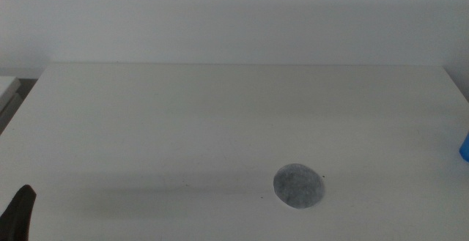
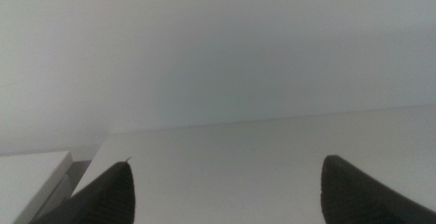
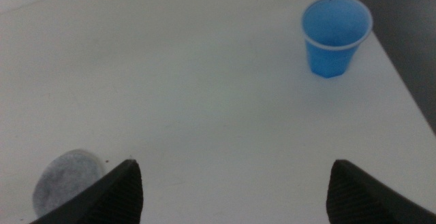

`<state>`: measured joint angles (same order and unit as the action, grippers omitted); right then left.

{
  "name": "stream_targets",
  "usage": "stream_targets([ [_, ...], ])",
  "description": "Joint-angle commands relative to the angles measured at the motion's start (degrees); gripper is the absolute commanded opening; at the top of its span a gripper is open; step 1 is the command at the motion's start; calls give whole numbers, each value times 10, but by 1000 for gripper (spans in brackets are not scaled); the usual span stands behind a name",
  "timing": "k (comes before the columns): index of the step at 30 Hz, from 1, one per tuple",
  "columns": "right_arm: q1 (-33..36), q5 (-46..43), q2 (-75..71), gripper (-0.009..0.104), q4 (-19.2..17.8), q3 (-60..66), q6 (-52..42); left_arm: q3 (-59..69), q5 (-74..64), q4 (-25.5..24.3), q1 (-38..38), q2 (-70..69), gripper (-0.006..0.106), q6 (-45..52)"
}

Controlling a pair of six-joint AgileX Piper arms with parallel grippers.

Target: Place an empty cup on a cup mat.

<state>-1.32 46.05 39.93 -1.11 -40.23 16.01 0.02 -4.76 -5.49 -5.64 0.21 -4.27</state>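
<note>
The cup mat (image 1: 299,186) is a mottled dark grey disc lying flat on the white table (image 1: 220,124), front right of centre. It also shows in the right wrist view (image 3: 65,176). The blue cup (image 3: 335,35) stands upright and empty near the table's right edge; in the middle view only a sliver of the cup (image 1: 464,147) shows at the picture's right edge. My right gripper (image 3: 231,190) is open and empty, well apart from the cup, and out of the middle view. My left gripper (image 2: 225,193) is open and empty, with one jaw tip showing at the bottom left of the middle view.
The table's right edge (image 3: 402,67) runs close beside the cup. A pale surface (image 1: 7,91) stands beyond the table's left edge.
</note>
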Motion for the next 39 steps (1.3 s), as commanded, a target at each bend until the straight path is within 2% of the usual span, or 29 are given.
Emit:
stream_targets([
  [1,1,12,18,93,11,-16,1,0,7,4,0,-2,94,-2],
  [3,1,10,22,93,33,-16,1,0,7,4,0,-2,94,-2],
  [9,1,1,34,93,55,-16,-15,0,7,4,0,-2,94,-2],
  [12,1,2,40,93,62,-17,-62,0,7,4,0,-2,94,-2],
  [16,1,35,90,93,42,-51,27,0,7,4,0,-2,94,-2],
  [20,-5,92,183,93,8,-141,31,0,7,4,0,-2,94,-2],
  [33,-205,106,445,93,11,-334,-3,0,7,4,0,-2,94,-2],
  [39,-233,106,562,93,38,-385,-36,0,7,4,0,-2,94,-2],
])
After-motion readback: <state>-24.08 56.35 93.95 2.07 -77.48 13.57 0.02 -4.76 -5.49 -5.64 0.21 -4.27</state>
